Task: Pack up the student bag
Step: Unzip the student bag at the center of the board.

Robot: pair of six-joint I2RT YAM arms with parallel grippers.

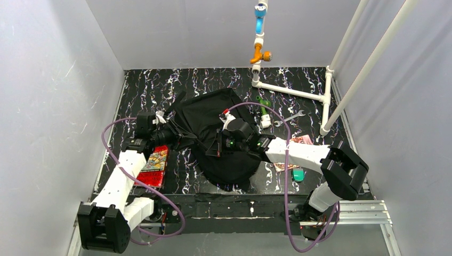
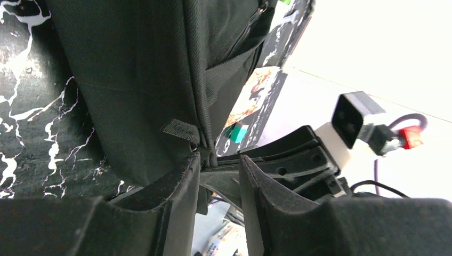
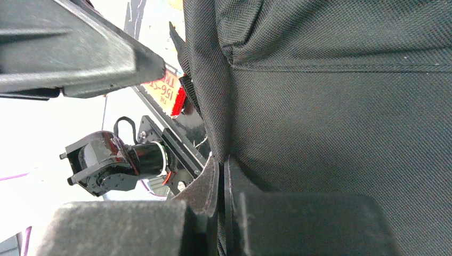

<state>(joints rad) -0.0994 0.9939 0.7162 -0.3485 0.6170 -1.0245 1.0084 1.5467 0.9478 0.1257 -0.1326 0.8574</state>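
The student bag (image 1: 213,125) is a large black fabric backpack lying slumped mid-table. It fills the left wrist view (image 2: 144,80) and the right wrist view (image 3: 341,106). My left gripper (image 1: 173,137) is at the bag's left edge. In the left wrist view (image 2: 219,157) its jaws stand apart, with a seam and strap tab of the bag at the left fingertip (image 2: 189,170). My right gripper (image 1: 216,145) lies on the bag's middle. In the right wrist view (image 3: 221,160) it is pinched shut on a fold of the bag's fabric.
A red book (image 1: 154,165) lies under the left arm. A teal object (image 1: 298,174) and printed papers (image 1: 301,140) lie by the right arm. A wrench (image 1: 290,116), a green-handled tool (image 1: 263,109) and a white pipe frame (image 1: 290,92) stand at the back right.
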